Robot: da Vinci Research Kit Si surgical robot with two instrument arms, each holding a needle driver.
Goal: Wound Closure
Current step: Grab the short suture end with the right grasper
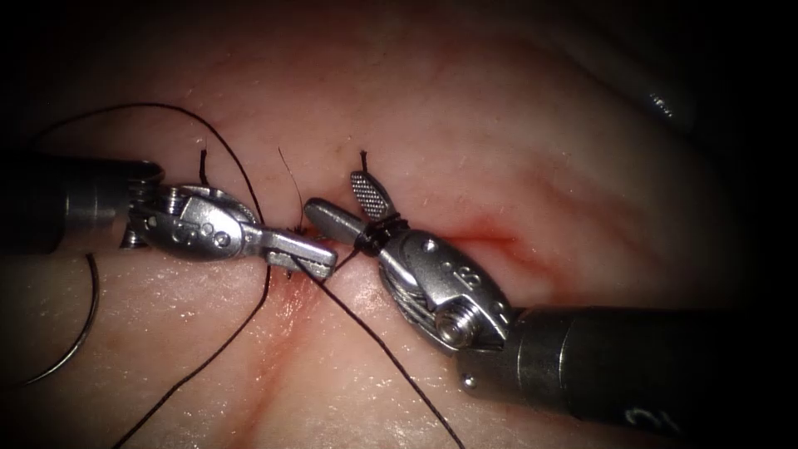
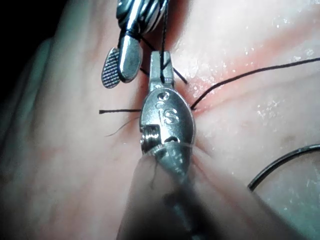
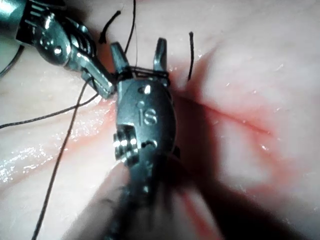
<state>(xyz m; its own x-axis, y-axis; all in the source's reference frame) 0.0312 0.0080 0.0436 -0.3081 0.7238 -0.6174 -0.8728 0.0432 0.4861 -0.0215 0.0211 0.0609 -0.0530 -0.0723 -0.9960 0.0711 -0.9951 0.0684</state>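
Pale tissue (image 1: 499, 125) with red-stained cut (image 1: 287, 324), left pincer (image 1: 312, 258) closed on thread (image 1: 382, 341) over cut, right pincer (image 1: 341, 204) open, thread-wrapped, empty, needle (image 1: 71, 341) lying free far left, cut thread ends (image 1: 202, 165) nearby.

We see two silver-metal tools on dark, matte cylindrical shafts. On the left arm's tool (image 1: 312, 258), a polished teardrop wrist housing carries small round pin holes and faint stamped characters, with ribbed, grooved pulleys at its 9 o'clock end beside a grey metal collar. On the right arm's tool (image 1: 349, 204), one jaw face has a fine cross-hatched grid and the other a smooth rounded back. Its housing shows rivet dots, stamped characters, and a round stepped screw head towards 5 o'clock, above a dark shaft with pale printed marks. In our wrist views each housing reads "IS" or "SI".
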